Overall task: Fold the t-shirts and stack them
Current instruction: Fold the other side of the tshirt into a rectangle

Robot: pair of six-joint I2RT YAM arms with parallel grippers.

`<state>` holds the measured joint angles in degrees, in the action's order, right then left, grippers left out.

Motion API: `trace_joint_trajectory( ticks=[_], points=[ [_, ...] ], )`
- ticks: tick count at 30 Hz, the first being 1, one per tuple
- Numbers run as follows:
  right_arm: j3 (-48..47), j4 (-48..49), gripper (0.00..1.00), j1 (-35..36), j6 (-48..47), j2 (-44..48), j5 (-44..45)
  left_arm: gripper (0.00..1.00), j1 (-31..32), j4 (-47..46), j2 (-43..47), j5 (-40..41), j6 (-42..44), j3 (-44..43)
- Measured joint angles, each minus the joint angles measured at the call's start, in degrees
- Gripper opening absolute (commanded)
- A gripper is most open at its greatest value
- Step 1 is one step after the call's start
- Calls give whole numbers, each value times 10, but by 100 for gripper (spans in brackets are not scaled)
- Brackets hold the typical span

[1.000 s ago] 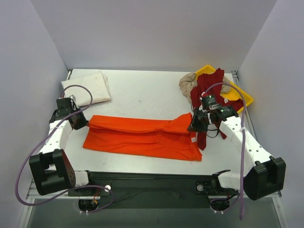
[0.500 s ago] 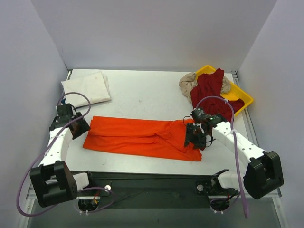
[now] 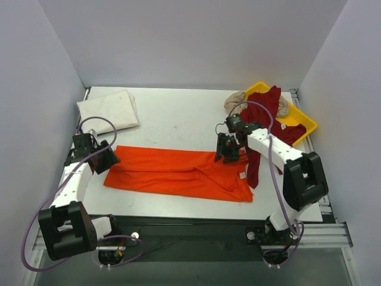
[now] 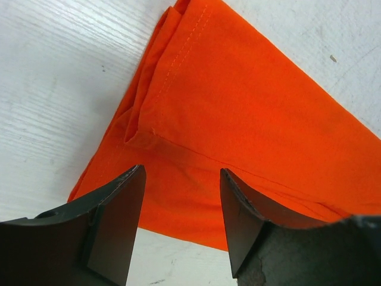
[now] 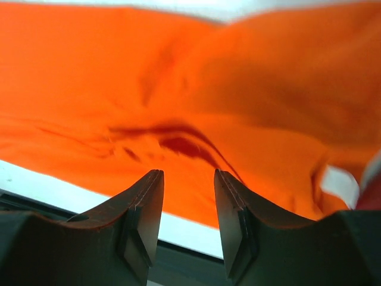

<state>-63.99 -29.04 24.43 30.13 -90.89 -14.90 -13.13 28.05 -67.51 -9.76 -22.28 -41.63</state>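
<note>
- Orange t-shirt point(image 3: 178, 173): folded into a long band, lying flat on the desk point(image 3: 178, 119) near its front edge, between the two arms.
- White t-shirt point(image 3: 110, 110): folded, at the far-left corner.
- Dark red t-shirt point(image 3: 262, 110): crumpled, spilling from the yellow tray point(image 3: 305, 122) at far right, with a strip just beside the orange one's right end.
- Beige t-shirt point(image 3: 235, 102): bunched against the dark red one.
- Left gripper point(image 4: 181, 208): spread, empty, over the orange shirt's left end.
- Right gripper point(image 5: 187, 205): spread, empty, over its rumpled right part.

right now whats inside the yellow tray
A dark red t-shirt heaped in the yellow tray, spilling over its near edge, and a beige t-shirt at its left rim. Anything beneath is hidden.
</note>
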Motion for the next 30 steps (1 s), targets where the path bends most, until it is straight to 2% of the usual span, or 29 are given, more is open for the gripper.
trace_joint_trajectory(
  ticks=[7,12,17,20,27,30],
  points=[
    [-42,59,39,1,-2,-122,-33,63,0,-15,-8,-27,1,1],
    [-42,64,39,8,-2,-131,-41,63,0,-18,-8,-29,1,1],
    [-41,72,35,25,-2,-131,-50,63,0,-18,-8,-30,2,1],
    [-35,76,28,38,-2,-131,-54,63,0,-18,-8,-30,2,1],
    [-11,73,4,55,-2,-131,-62,63,0,-18,-8,-29,2,1],
    [-11,66,2,64,-2,-127,-59,63,0,-18,-8,-29,2,1]
  ],
)
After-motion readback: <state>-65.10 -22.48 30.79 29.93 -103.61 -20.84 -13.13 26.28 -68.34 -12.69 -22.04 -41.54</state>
